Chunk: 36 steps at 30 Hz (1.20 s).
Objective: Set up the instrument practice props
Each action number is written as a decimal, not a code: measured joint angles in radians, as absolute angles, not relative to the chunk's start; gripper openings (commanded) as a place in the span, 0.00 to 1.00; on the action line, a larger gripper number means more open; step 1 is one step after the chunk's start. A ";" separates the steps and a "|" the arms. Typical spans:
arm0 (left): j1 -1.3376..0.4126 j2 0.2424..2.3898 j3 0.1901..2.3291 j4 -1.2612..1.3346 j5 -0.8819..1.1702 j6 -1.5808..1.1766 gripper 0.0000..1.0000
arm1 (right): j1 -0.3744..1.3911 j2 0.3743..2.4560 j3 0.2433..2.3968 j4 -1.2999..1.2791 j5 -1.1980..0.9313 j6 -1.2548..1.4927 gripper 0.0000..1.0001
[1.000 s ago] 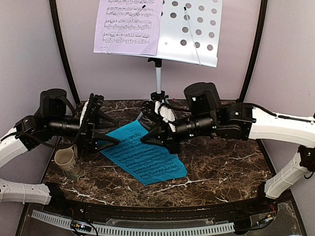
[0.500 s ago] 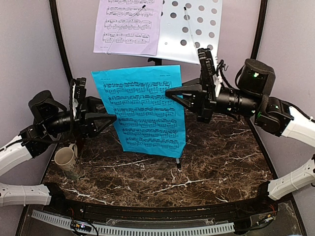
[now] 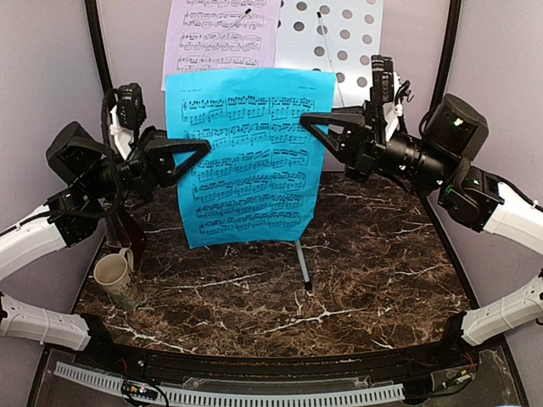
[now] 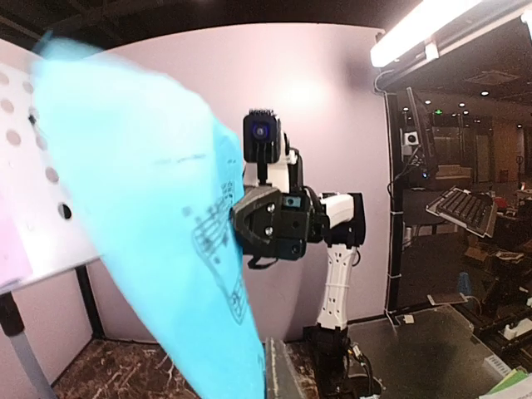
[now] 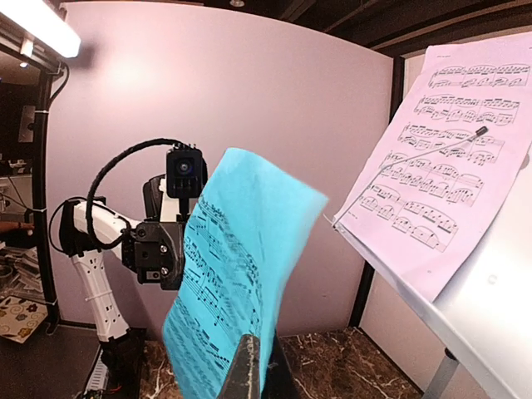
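Directly in front of the music stand (image 3: 339,51), clear of the desk (image 3: 373,271), the blue sheet (image 3: 246,161) hangs upright between the two arms. Its top edge overlaps the foot of the stand's perforated tray and of the lilac sheet (image 3: 237,59), which already rests on the tray's left half under a wire retainer (image 3: 216,51). The left gripper (image 3: 199,153) takes the blue sheet at the margin on the stand's lilac side, and the right gripper (image 3: 312,125) takes it at the opposite margin, both in the upper half. Both wrist views show the paper running down into the jaws, so each pair is judged to be pinched on it. Appearance: a bright, saturated blue page in portrait format, printed with black staves from top to bottom and largely flat, its lower edge bending slightly. Handling, as judged: the sheet is very light, thin and limp, with no stiffness of its own. It bows or twists if the two holds drift together, slips readily from smooth jaws, and creases or tears if pulled hard. Holds belong on the blank side margins, high up and level, with gentle outward tension to keep the page flat for seating on the tray's free right half.
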State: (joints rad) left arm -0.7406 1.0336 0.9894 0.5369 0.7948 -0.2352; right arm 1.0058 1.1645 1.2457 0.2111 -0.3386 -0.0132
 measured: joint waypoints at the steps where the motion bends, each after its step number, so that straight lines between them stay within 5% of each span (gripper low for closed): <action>1: -0.744 1.042 1.018 0.536 0.784 -0.233 0.00 | 1.005 1.169 1.253 0.225 -0.329 -0.013 0.00; 7: -0.751 1.133 1.242 0.439 0.661 -0.205 0.00 | 1.004 1.218 1.333 0.284 -0.165 -0.041 0.10; 13: -0.735 1.287 1.541 0.310 0.515 -0.178 0.00 | 0.985 1.307 1.481 0.355 0.029 -0.118 0.41; 16: -0.718 1.322 1.627 0.277 0.463 -0.168 0.00 | 0.981 1.343 1.547 0.377 0.107 -0.156 0.49; 27: -0.709 1.521 2.103 0.064 0.284 -0.052 0.00 | 0.954 1.410 1.689 0.354 0.380 -0.278 0.47; 36: -0.697 1.590 2.178 -0.039 0.215 -0.007 0.00 | 0.947 1.504 1.773 0.236 0.435 -0.287 0.41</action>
State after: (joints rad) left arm -0.6971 1.5898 2.1784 -0.0387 0.2146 -0.0067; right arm 0.9470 1.5036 1.7725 0.2363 0.4355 -0.2871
